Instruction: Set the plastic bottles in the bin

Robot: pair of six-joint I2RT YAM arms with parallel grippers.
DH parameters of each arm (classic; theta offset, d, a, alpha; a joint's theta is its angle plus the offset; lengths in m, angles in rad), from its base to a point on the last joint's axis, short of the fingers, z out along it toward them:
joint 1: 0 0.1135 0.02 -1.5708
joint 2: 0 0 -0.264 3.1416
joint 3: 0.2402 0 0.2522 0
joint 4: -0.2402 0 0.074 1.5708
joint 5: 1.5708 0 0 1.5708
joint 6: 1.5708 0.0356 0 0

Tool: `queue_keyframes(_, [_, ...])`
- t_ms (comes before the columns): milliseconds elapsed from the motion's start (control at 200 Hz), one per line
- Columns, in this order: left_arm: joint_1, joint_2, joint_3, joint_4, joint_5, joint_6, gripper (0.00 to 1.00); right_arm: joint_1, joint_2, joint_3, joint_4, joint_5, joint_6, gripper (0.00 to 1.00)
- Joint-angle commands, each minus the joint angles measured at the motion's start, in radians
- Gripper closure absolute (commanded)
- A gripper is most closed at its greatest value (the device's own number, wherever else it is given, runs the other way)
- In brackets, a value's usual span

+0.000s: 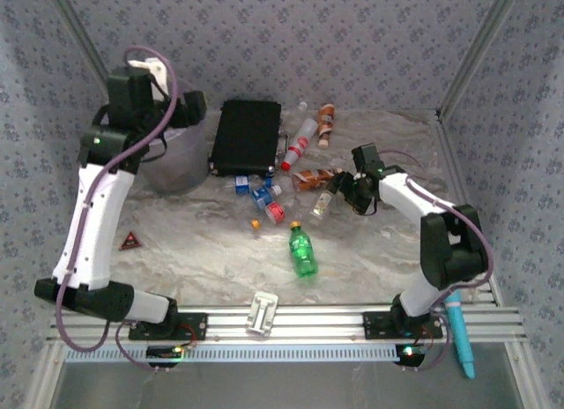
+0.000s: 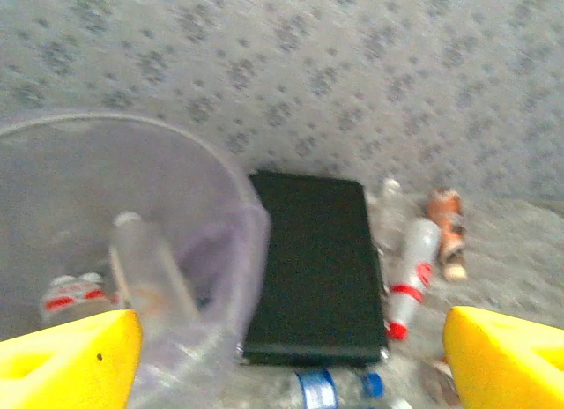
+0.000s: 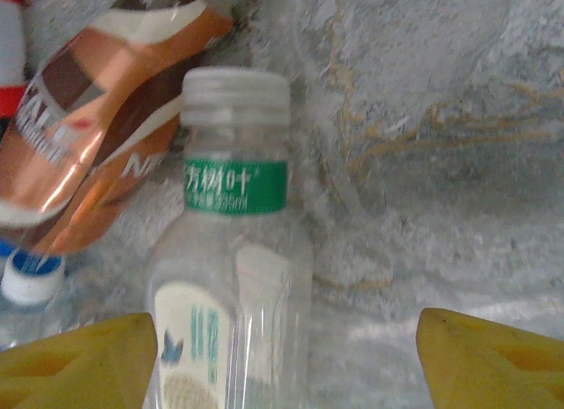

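Lying on the table (image 3: 441, 162), the clear green-banded bottle (image 3: 233, 277) sits between the 2 fingers (image 3: 79, 360) of the right gripper (image 3: 286, 356), spread and not gripping, aligned for pickup. The left gripper (image 2: 286, 360) hangs wide and empty over the bin (image 2: 242, 241), a release position; bottles (image 2: 150, 268) lie inside.

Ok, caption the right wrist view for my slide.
Open right gripper straddling a clear green-banded bottle beside a copper-labelled bottle.

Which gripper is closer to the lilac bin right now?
Left. The left gripper hangs open above the rim of the lilac bin, on the side by the black case. The right gripper is across the table, open around a clear bottle with a green band.
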Motion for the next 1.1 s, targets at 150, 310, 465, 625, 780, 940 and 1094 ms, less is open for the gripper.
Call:
queue_keyframes(150, [-0.197, -0.094, -0.29, 0.159, 0.024, -0.122, 0.07, 0.011, 0.161, 0.152, 0.069, 0.058, 0.032, 0.24])
queue_keyframes(310, [-0.298, -0.053, -0.338, 0.176, 0.048, -0.172, 0.06, 0.032, 0.245, 0.21, 0.064, 0.059, 0.038, 0.27])
queue_keyframes(465, [-0.327, -0.026, -0.374, 0.213, 0.071, -0.225, 0.06, 0.053, 0.278, 0.223, 0.071, 0.081, 0.059, 0.3])
queue_keyframes(625, [-0.33, -0.023, -0.446, 0.311, 0.123, -0.322, 0.07, 0.055, 0.301, 0.212, 0.094, 0.093, 0.079, 0.37])
queue_keyframes(780, [-0.334, -0.005, -0.457, 0.325, 0.138, -0.336, 0.07, 0.052, 0.284, 0.208, 0.088, 0.12, 0.073, 0.44])
queue_keyframes(940, [-0.337, 0.015, -0.44, 0.325, 0.149, -0.34, 0.07, 0.038, 0.239, 0.18, 0.091, 0.137, 0.066, 0.53])
queue_keyframes(1094, [-0.339, 0.032, -0.439, 0.333, 0.161, -0.349, 0.07, 0.017, 0.168, 0.135, 0.089, 0.145, 0.059, 0.62])
